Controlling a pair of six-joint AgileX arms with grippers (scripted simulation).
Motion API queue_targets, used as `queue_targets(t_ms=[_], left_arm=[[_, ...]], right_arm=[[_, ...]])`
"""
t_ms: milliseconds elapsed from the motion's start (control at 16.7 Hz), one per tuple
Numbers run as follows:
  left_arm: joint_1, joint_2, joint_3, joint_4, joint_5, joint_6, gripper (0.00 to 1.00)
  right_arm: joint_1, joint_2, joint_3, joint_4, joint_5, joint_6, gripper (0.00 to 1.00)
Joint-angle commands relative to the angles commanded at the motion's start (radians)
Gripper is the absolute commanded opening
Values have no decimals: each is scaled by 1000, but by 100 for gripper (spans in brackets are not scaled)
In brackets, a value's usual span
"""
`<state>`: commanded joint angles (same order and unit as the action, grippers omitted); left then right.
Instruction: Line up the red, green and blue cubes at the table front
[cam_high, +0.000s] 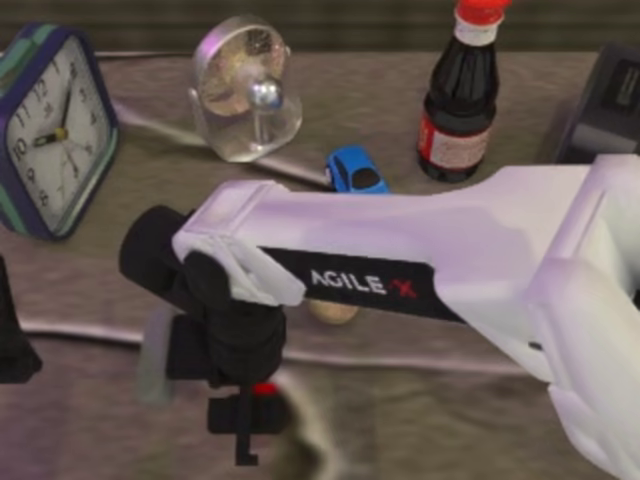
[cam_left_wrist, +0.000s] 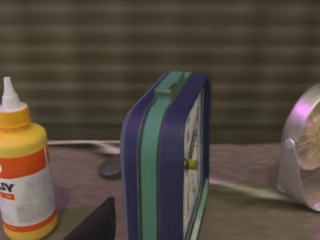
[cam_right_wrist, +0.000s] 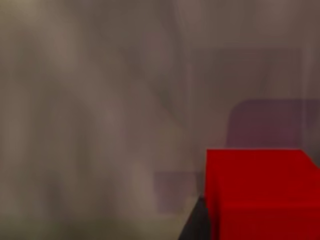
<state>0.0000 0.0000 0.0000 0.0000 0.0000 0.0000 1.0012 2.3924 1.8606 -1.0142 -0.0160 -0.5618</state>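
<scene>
white right arm (cam_high: 480, 240) — black band lettered "agile x", red x, black tool (cam_high: 245, 420)

— How many cubes showed?
— One red cube (cam_high: 264, 389); no other colours in view.
— And the rest?
— One clock (cam_high: 52, 130), one fan (cam_high: 245, 88), one toy car (cam_high: 356, 170), two bottles (cam_high: 462, 95) (cam_left_wrist: 22, 170).

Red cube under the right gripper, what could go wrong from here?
The right gripper is low over the red cube near the table's front edge. The arm hides most of the cube from above, and the wrist view shows it off to one side, so the grasp may be off-centre and slip. The cloth's raised creases could tilt the cube when it is set down.
</scene>
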Motion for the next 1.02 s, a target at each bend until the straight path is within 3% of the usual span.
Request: queue_targets(t_ms=[240, 300, 840, 1020], left_arm=[[0, 0, 0, 0, 0, 0, 100], [0, 0, 0, 0, 0, 0, 100], [0, 0, 0, 0, 0, 0, 100], [0, 0, 0, 0, 0, 0, 100]], right_arm=[[0, 0, 0, 0, 0, 0, 98], [0, 0, 0, 0, 0, 0, 100], [-1, -1, 3, -4, 0, -1, 100], [2, -18, 58, -74, 0, -3, 100]])
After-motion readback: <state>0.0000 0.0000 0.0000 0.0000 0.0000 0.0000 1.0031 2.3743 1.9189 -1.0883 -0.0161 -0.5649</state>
